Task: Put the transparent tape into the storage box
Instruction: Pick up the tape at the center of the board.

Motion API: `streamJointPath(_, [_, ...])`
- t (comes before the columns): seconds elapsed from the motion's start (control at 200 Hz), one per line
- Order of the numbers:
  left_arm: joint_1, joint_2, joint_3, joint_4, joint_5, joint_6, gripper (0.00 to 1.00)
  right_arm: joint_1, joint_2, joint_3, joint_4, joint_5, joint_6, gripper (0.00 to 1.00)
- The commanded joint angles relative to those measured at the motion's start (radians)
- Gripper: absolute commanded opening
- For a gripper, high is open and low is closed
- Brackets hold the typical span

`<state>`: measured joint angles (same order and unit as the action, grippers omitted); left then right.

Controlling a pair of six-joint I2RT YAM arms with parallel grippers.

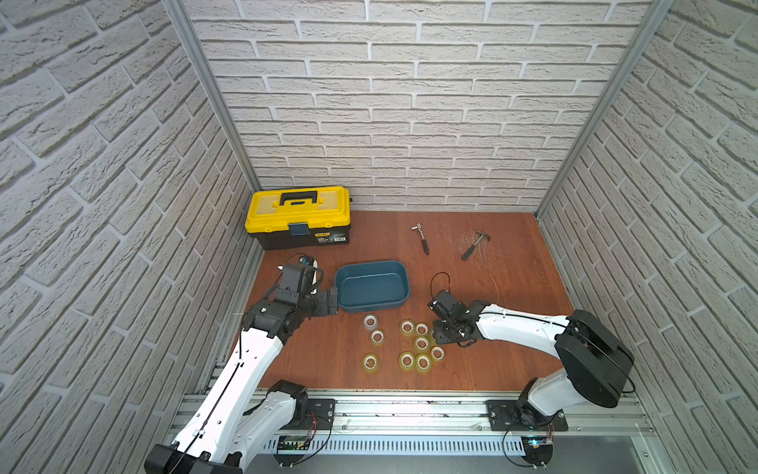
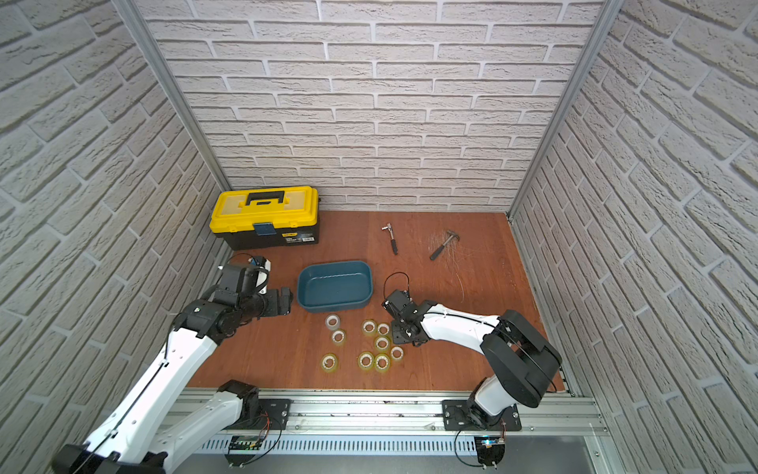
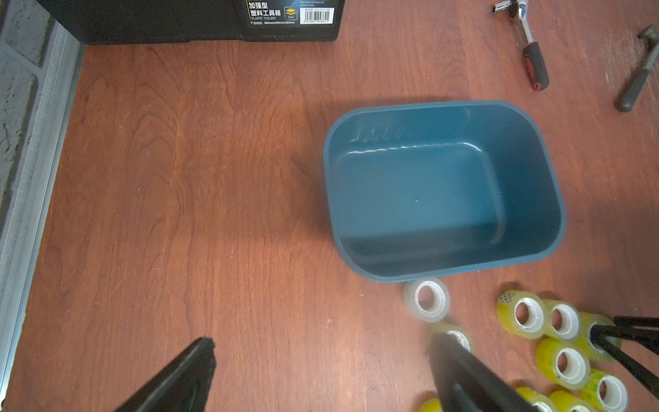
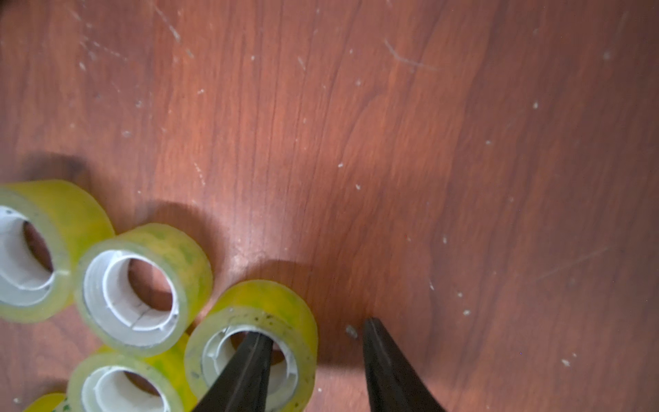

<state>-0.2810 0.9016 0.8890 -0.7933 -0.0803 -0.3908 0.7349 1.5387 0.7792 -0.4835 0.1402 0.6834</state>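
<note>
my left gripper [image 3: 322,342]: fingers spread wide, nothing between them; beside the storage box [image 1: 371,303], at its left end.
storage box: on the table [image 1: 328,361], long axis running left-right.
tape rolls [image 1: 421,343]: lying flat on the table on the box's near side, cores pointing up.
my right gripper [image 4: 313,328]: jaws parted astride the wall of one yellowish roll [image 4: 264,299], one finger inside its core.

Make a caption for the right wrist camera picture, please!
Right gripper straddles the wall of a yellowish tape roll: one finger in its core, the other outside, not yet pinching.

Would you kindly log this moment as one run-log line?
right gripper: open, straddling tape roll wall | left gripper: open, holding nothing | storage box: empty
</note>
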Motion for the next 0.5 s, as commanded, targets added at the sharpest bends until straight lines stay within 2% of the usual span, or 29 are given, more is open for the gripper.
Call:
streamJointPath(0.0, [-0.001, -0.010, 0.010, 0.016, 0.003, 0.017, 0.98, 0.012, 0.029, 0.000, 0.011, 0.021, 0.021, 0.36])
streamJointPath(0.14, [-0.001, -0.009, 0.011, 0.014, -0.006, 0.017, 0.98, 0.012, 0.010, -0.001, -0.009, 0.036, 0.022, 0.14])
streamJointPath(0.23, [0.000, -0.004, 0.010, 0.014, -0.011, 0.018, 0.98, 0.012, -0.026, 0.003, -0.038, 0.054, 0.011, 0.04])
streamJointPath(0.495, [-0.002, 0.038, 0.018, 0.003, -0.004, 0.017, 0.98, 0.012, -0.198, 0.035, -0.129, 0.085, -0.047, 0.03])
